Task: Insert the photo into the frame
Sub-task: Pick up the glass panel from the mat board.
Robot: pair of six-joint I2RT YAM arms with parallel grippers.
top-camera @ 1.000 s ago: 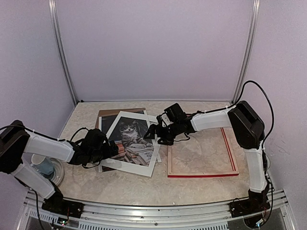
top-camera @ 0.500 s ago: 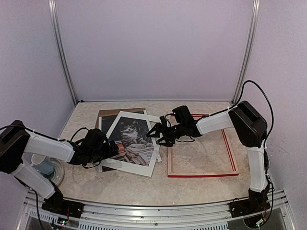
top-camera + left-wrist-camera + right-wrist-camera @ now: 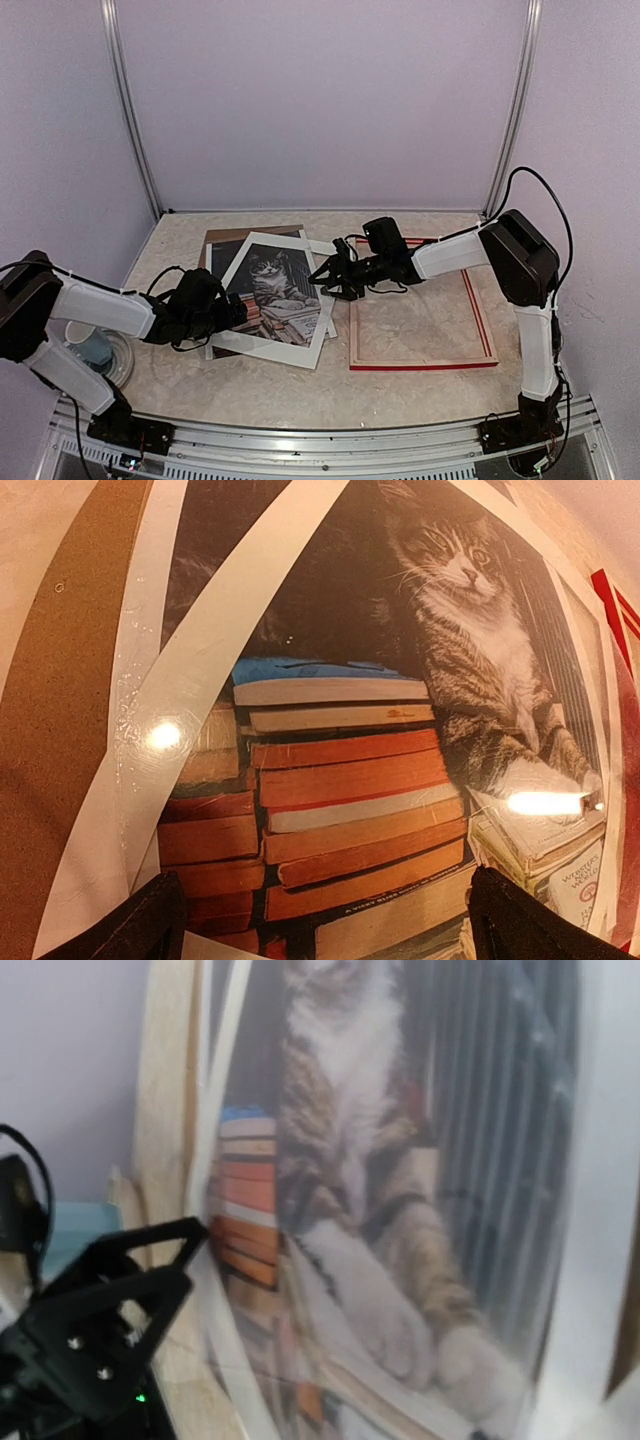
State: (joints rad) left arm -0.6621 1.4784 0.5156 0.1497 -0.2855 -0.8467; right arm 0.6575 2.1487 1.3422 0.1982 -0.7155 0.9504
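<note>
**Top external view.** Locate the photo (image 3: 272, 288) left of centre, lying tilted on the table (image 3: 260, 390) inside a white mat border (image 3: 262, 352) and over a brown backing board (image 3: 235, 237). Find the frame (image 3: 425, 366) right of centre, lying flat just beside the mat, with pale wood on the left bar and red on the lower bar. Note the left gripper (image 3: 235, 312) at the mat's left edge and the right gripper (image 3: 328, 277) at its upper right edge.

**Left wrist view.** See the photo (image 3: 400, 680) filling the picture, with the cat at upper right and the books at centre. Note the frame (image 3: 612, 595) as a red strip at the right edge. Read the left gripper (image 3: 330, 918) as spread wide, with black fingertips (image 3: 150, 920) in both lower corners.

**Right wrist view.** Blurred close view of the photo (image 3: 380, 1210). The right gripper is partly open and closing, not yet pinching the edge.
</note>
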